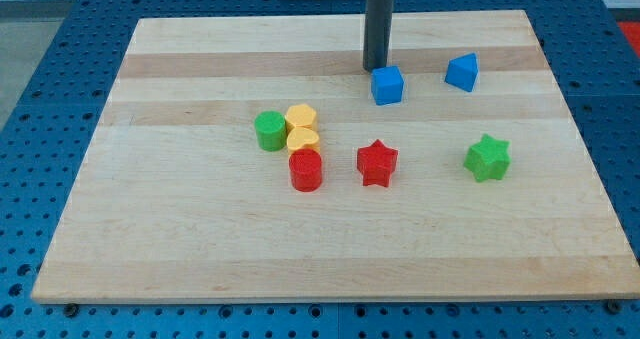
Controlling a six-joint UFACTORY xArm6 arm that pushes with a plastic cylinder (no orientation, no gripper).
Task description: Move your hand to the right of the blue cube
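The blue cube [387, 85] sits on the wooden board [200, 239] towards the view's top, right of centre. My tip [375, 69] is the lower end of the dark rod, just above and slightly left of the blue cube, very close to its upper left corner. A second blue block [461, 72], of an angular wedge-like shape, lies to the right of the cube.
A green cylinder [269, 131], two yellow blocks [301, 117] [303, 139] and a red cylinder [306, 170] cluster left of centre. A red star [377, 163] lies below the cube. A green star [487, 158] lies at the right.
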